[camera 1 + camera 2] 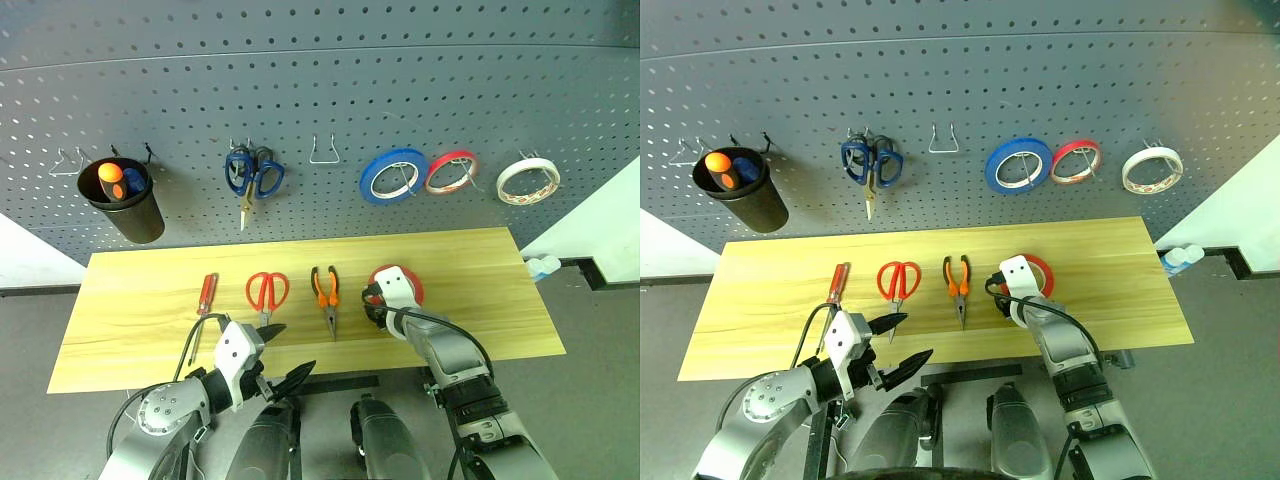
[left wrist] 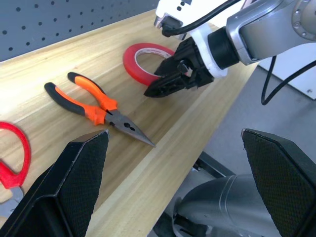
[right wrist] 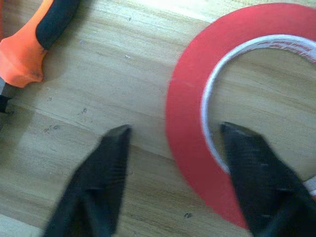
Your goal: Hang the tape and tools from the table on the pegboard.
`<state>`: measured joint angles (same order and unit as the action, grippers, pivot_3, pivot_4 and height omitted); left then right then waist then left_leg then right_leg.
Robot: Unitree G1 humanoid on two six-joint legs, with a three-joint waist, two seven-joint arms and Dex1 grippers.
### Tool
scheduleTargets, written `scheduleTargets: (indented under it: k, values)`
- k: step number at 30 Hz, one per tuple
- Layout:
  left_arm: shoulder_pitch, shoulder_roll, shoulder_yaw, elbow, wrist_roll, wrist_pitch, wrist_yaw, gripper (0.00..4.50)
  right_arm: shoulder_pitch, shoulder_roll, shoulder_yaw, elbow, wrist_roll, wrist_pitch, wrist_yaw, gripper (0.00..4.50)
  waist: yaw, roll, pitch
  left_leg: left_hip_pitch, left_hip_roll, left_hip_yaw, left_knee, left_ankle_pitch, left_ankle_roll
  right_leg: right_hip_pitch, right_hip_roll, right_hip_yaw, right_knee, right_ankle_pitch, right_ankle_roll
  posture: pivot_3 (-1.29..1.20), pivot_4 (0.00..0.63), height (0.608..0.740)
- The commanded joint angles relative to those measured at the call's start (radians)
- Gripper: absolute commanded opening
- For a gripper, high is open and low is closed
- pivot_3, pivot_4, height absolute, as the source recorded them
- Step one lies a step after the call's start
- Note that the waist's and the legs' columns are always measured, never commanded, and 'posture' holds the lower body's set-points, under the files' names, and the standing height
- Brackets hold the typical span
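Note:
The red-orange tape [image 3: 190,98] lies flat on the right part of the table [image 1: 130,290]. My right gripper [image 3: 175,129] is open and straddles the tape's near rim. One finger is inside the roll's centre and the other stands just outside it on the wood. Left of the tape lie the orange-and-black pliers [image 1: 325,290], the red-handled scissors [image 1: 267,293] and the red screwdriver [image 1: 205,297]. My left gripper [image 1: 275,355] hangs open and empty over the table's front edge, below the scissors. The pegboard [image 1: 320,80] rises behind the table.
On the pegboard hang a black cup [image 1: 125,205], blue-handled scissors [image 1: 253,172], a bare hook [image 1: 323,152], a blue roll [image 1: 393,175], a red roll [image 1: 450,172] and a whitish roll [image 1: 527,180].

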<state>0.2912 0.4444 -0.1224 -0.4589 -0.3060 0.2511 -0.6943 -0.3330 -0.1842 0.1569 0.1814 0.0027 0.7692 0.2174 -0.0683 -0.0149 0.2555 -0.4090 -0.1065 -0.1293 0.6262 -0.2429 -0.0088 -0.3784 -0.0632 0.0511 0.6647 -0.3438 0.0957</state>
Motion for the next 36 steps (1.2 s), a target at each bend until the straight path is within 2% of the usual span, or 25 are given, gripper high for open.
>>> scheduleTargets:
  k: [1, 4, 14, 28, 36]
  values:
    - [-0.001, -0.003, 0.005, -0.038, -0.014, -0.015, 0.005, 4.50, 0.019, 0.007, 0.004, 0.046, -0.004, 0.017, 0.005, 1.64, 0.000, 0.000, 0.001, 0.000, 0.000, 0.000, 0.000, 0.000, 0.000, 0.000, 0.000, 0.000, 0.000, 0.000, 0.000, -0.05, 0.318, 0.717]
    - [-0.006, -0.004, 0.008, -0.033, -0.018, -0.017, 0.007, 4.50, 0.014, 0.005, -0.001, 0.050, -0.005, 0.012, 0.008, 0.72, 0.000, -0.001, 0.001, 0.000, 0.000, 0.000, -0.001, 0.000, 0.000, -0.001, 0.000, 0.000, 0.000, 0.000, 0.000, -0.05, 0.314, 0.717]
    - [-0.032, -0.027, 0.018, -0.008, -0.044, -0.060, -0.004, 4.50, -0.022, -0.010, -0.028, 0.099, -0.007, -0.028, 0.020, 0.70, 0.000, -0.001, 0.002, 0.000, 0.000, 0.000, -0.001, 0.000, 0.000, -0.001, 0.000, 0.000, 0.000, 0.000, 0.000, -0.05, 0.282, 0.717]
    - [-0.108, -0.057, 0.015, 0.034, -0.107, -0.136, -0.081, 4.50, -0.026, -0.110, -0.102, 0.048, 0.010, -0.032, 0.069, 0.70, 0.025, 0.003, -0.007, -0.002, -0.001, 0.000, -0.002, 0.002, -0.003, -0.004, 0.000, -0.001, 0.000, 0.000, 0.001, -0.08, 0.165, 0.717]
    - [-0.171, -0.082, 0.009, 0.104, -0.104, -0.192, -0.108, 4.50, 0.041, -0.200, -0.176, -0.063, 0.044, -0.026, 0.114, 0.70, 0.023, 0.010, -0.041, -0.017, -0.001, 0.002, 0.003, 0.007, -0.011, -0.015, 0.001, -0.001, 0.005, 0.001, 0.001, -0.11, 0.106, 0.717]
